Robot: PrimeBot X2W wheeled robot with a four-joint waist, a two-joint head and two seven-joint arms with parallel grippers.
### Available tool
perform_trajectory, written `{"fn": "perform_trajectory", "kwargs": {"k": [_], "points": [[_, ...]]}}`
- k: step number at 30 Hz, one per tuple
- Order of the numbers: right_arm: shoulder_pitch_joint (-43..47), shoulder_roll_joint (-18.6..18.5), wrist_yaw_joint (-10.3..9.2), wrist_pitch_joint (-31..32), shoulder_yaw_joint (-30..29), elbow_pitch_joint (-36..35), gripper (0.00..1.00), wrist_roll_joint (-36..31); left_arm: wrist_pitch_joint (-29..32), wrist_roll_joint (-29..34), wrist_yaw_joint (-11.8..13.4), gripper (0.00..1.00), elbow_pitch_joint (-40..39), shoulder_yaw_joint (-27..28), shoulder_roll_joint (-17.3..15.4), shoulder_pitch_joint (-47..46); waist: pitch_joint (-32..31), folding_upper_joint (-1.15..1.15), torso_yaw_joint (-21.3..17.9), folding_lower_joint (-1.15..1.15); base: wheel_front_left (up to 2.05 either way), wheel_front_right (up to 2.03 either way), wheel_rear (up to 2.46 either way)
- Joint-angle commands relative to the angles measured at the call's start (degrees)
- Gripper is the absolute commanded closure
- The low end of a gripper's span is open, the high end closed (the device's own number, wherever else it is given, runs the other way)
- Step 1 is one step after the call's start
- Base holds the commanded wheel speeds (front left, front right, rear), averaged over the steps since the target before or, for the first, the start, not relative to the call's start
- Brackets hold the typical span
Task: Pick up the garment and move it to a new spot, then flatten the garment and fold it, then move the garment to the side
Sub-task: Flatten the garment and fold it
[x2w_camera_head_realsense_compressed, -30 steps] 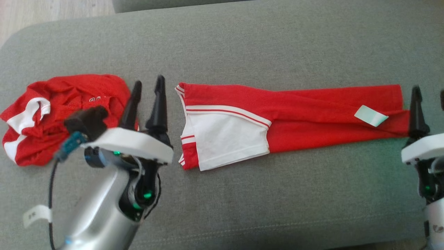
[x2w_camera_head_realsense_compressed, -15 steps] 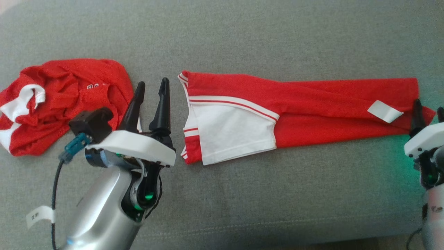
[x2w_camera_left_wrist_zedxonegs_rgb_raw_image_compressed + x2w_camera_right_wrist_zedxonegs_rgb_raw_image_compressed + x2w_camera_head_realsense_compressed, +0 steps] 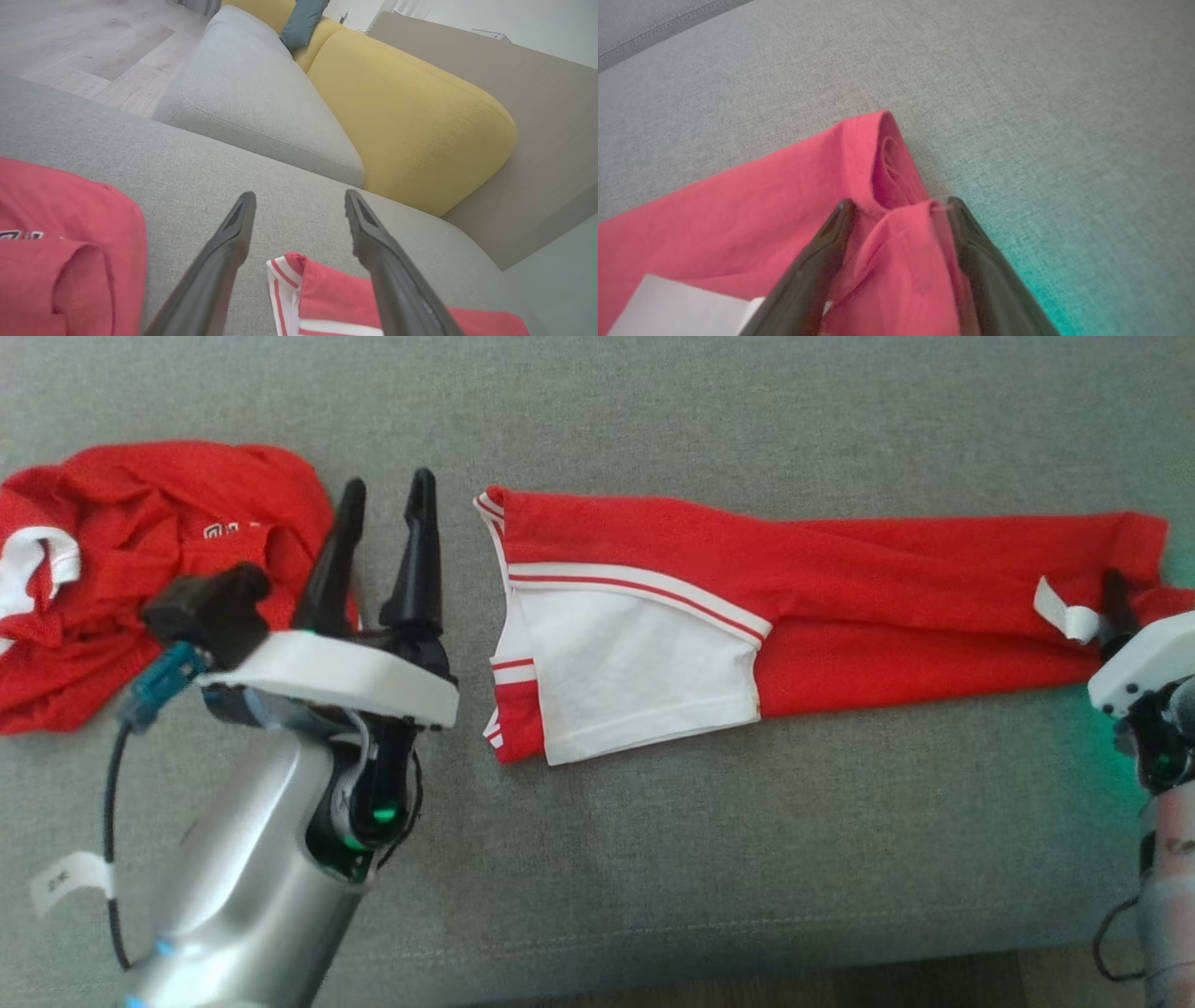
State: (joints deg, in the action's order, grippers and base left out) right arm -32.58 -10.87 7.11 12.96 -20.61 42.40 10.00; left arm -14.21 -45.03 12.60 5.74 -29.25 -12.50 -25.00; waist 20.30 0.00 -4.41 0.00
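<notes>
The right gripper (image 3: 899, 202) has moved astride a fold (image 3: 896, 242) at the end of the garment (image 3: 887, 597), jaws wide as on the left gripper (image 3: 387, 479), so a grasp looks near.

The garment (image 3: 868, 588) is red with a white panel and thin red-and-white stripes. The crumpled cloth (image 3: 140, 523) is red too (white trim); the sofa (image 3: 653, 859) is grey.

The crumpled red garment (image 3: 140, 513) runs off the head view's left edge, and my left tool (image 3: 387, 483) covers its near corner. Its white lettering (image 3: 227, 531) is too small to read. By my right tool (image 3: 900, 205), the white tag (image 3: 677, 308) on the folded garment (image 3: 738, 210) is cut by the bottom edge.
</notes>
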Motion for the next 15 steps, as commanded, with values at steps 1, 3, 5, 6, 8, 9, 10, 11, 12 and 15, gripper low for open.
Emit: {"fn": "perform_trajectory", "kwargs": {"k": [1, 3, 5, 6, 8, 9, 10, 11, 12, 15], "points": [[-0.8, -0.8, 0.37, 0.3, 1.2, -1.8, 0.00, 0.7, -0.2, 0.5, 0.2, 0.00, -2.3, 2.4, -1.6, -2.5, 0.8, 0.00, 0.0, 0.00, 0.00, 0.00, 0.00], [-0.6, -0.8, 0.37, 0.5, 1.4, -2.3, 0.00, 1.3, -0.2, 0.5, 0.5, 0.00, -2.7, 2.9, -1.9, -2.9, 1.3, 0.00, -0.1, 0.00, 0.00, 0.00, 0.00], [-0.4, -0.6, 0.37, 0.5, 1.3, -2.6, 0.00, 1.8, -0.2, 0.6, 0.7, 0.00, -3.2, 3.3, -2.3, -3.1, 1.7, 0.00, -0.3, 0.00, 0.00, 0.00, 0.00], [-0.3, -0.5, 0.37, 0.5, 1.3, -2.8, 0.00, 2.0, -0.2, 0.6, 0.8, 0.00, -3.4, 3.6, -2.6, -3.2, 1.9, 0.00, -0.3, 0.00, 0.00, 0.00, 0.00], [0.0, -0.2, 0.37, 0.6, 1.4, -3.2, 0.00, 2.2, 0.0, 0.6, 1.1, 0.00, -4.0, 4.1, -3.1, -3.4, 2.2, 0.00, -0.5, 0.00, 0.00, 0.00, 0.00], [0.1, 0.0, 0.37, 0.6, 1.4, -3.3, 0.00, 2.3, 0.0, 0.6, 1.3, 0.00, -4.3, 4.3, -3.4, -3.5, 2.4, 0.00, -0.6, 0.00, 0.00, 0.00, 0.00], [0.2, 0.2, 0.37, 0.7, 1.5, -3.4, 0.00, 2.5, 0.1, 0.6, 1.5, 0.00, -4.6, 4.5, -3.7, -3.6, 2.5, 0.00, -0.7, 0.00, 0.00, 0.00, 0.00], [0.2, 0.3, 0.37, 0.8, 1.6, -3.6, 0.00, 2.7, 0.2, 0.6, 1.7, 0.00, -4.9, 4.8, -4.0, -3.6, 2.7, 0.00, -0.9, 0.00, 0.00, 0.00, 0.00], [0.2, 0.4, 0.37, 0.8, 1.6, -3.7, 0.00, 2.9, 0.2, 0.6, 1.9, 0.00, -5.3, 5.1, -4.3, -3.7, 2.9, 0.00, -1.0, 0.00, 0.00, 0.00, 0.00], [0.3, 0.8, 0.37, 1.3, 1.9, -3.7, 0.00, 3.5, 0.4, 0.6, 2.4, 0.00, -6.3, 5.9, -5.1, -3.7, 3.1, 0.00, -1.4, 0.00, 0.00, 0.00, 0.00]]}}
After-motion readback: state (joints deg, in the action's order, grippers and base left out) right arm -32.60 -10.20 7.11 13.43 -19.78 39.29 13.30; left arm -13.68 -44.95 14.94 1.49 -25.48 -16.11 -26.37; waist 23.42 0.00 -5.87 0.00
